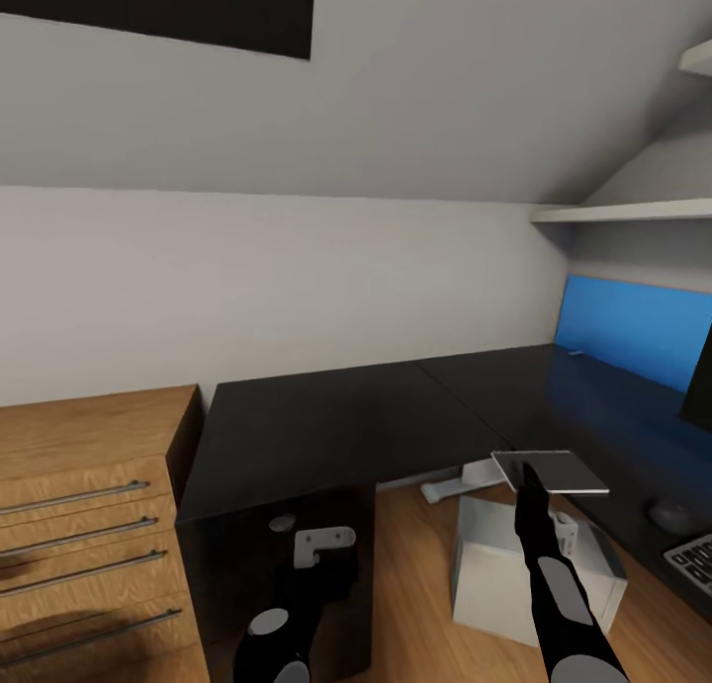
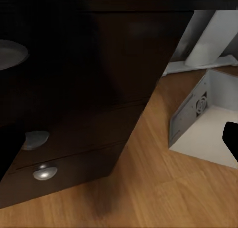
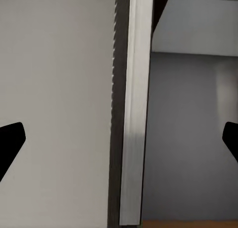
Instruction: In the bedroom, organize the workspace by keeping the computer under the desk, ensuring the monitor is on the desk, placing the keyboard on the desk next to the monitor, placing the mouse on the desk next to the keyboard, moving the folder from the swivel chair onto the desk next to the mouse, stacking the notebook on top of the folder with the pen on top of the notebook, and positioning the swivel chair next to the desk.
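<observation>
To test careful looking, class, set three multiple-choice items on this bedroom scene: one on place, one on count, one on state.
1. The computer stands: A on the desk; B on the floor; C on the cabinet.
2. Bar handles on the wood cabinet: A one; B four; C eight.
3. The cabinet's drawers are: A all shut; B one pulled out; C all removed.

Answers:
1 B: the computer rests on the floor.
2 B: four bar handles show on the wood cabinet.
3 A: the drawers sit flush.

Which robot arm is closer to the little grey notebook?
Right. The right end effector is at the notebook, apparently holding it above the desk edge. The left end effector sits low by the drawer pedestal.
</observation>
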{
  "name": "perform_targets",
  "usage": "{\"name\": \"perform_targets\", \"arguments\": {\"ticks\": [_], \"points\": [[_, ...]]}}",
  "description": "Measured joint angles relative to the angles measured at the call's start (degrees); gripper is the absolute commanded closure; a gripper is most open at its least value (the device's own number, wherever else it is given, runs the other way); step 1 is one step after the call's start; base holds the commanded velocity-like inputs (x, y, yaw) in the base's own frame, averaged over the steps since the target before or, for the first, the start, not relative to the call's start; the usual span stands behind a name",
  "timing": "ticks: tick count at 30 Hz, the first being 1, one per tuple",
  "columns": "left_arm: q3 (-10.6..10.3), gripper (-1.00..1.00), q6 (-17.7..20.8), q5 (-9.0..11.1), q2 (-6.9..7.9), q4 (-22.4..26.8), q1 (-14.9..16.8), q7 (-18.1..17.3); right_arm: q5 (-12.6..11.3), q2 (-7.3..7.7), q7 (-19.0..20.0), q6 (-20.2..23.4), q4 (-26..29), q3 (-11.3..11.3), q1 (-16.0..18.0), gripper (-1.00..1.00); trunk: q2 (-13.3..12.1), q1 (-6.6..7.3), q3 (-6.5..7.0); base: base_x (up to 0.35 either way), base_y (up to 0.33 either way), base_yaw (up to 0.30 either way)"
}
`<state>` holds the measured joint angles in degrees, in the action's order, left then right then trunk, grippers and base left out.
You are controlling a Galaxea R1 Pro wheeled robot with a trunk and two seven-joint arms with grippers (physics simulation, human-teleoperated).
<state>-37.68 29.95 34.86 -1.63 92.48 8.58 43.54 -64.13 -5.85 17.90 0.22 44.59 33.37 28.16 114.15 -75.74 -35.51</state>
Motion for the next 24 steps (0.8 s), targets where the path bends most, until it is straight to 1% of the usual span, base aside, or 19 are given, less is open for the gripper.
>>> {"name": "perform_targets", "arguments": {"ticks": [7, 22, 23, 24], "points": [[0.0, -1.00, 0.0, 0.0, 0.01, 0.0, 0.0, 0.0, 0.0, 0.00, 0.0, 0.0, 0.0, 0.0, 0.0, -1.00, 0.0, -0.02, 0.00, 0.071, 0.000, 0.000], [0.0, -1.00, 0.0, 0.0, 0.04, 0.0, 0.0, 0.0, 0.0, 0.08, -0.2, 0.0, 0.0, 0.0, 0.0, -1.00, 0.0, -0.02, 0.00, 0.005, 0.000, 0.000], [0.0, -1.00, 0.0, 0.0, 0.04, 0.0, 0.0, 0.0, 0.0, 0.08, -0.2, 0.0, 0.0, 0.0, 0.0, 1.00, 0.0, -0.02, 0.00, 0.000, 0.000, 0.000], [0.0, -1.00, 0.0, 0.0, 0.04, 0.0, 0.0, 0.0, 0.0, 0.08, -0.2, 0.0, 0.0, 0.0, 0.0, 1.00, 0.0, -0.02, 0.00, 0.000, 0.000, 0.000]]}}
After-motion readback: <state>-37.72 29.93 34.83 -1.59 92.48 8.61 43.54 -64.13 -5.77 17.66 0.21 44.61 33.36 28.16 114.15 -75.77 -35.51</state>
